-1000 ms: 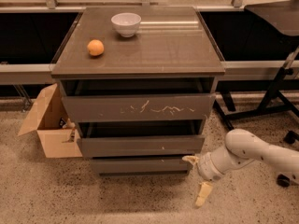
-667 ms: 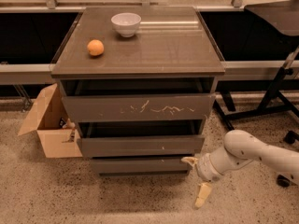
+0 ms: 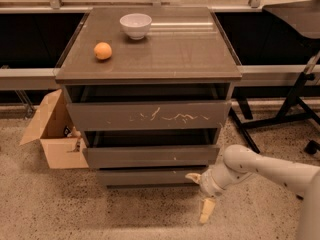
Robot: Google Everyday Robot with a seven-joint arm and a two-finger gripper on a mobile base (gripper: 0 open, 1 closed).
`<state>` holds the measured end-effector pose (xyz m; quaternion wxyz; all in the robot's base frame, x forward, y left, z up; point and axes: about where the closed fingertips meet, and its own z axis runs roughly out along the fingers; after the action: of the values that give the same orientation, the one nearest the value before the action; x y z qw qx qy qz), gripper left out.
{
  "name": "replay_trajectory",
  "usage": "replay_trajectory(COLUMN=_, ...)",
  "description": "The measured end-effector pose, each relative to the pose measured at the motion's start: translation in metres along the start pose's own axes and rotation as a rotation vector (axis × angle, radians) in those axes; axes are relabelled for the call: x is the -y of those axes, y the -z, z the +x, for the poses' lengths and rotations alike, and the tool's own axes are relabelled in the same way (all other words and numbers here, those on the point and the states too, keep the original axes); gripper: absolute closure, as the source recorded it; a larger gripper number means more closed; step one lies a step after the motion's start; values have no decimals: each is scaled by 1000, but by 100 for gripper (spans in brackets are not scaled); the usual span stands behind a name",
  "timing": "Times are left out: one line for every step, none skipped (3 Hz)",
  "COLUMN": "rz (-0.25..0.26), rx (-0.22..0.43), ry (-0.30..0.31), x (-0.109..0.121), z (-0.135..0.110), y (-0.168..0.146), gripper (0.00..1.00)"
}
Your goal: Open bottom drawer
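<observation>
The bottom drawer (image 3: pixel 145 177) is the short, narrow dark grey-brown front at the foot of the cabinet, just above the floor. It stands slightly behind the middle drawer front (image 3: pixel 150 156). My gripper (image 3: pixel 200 194) is at the drawer's lower right, low over the floor, on a white arm coming in from the right. It is open. The upper fingertip (image 3: pixel 192 175) is at the right end of the bottom drawer front. The lower finger (image 3: pixel 206 211) hangs toward the floor.
The top drawer (image 3: pixel 150 115) has white scratches. An orange (image 3: pixel 103 50) and a white bowl (image 3: pixel 135 25) sit on the cabinet top (image 3: pixel 180 49). An open cardboard box (image 3: pixel 55 134) stands left of the cabinet. Black chair legs (image 3: pixel 290 114) are at the right.
My gripper has shifted a little to the left, bringing the upper fingertip closer to the bottom drawer front. The drawers have not moved.
</observation>
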<state>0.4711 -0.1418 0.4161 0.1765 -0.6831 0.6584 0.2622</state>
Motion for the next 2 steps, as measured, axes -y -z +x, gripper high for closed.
replay_trajectory(rz=5, rx=6, ry=18, x=21, z=21, y=-47, gripper=0)
replay_trajectory(rz=15, rx=7, ry=33, x=39, z=33, y=-81, gripper=0)
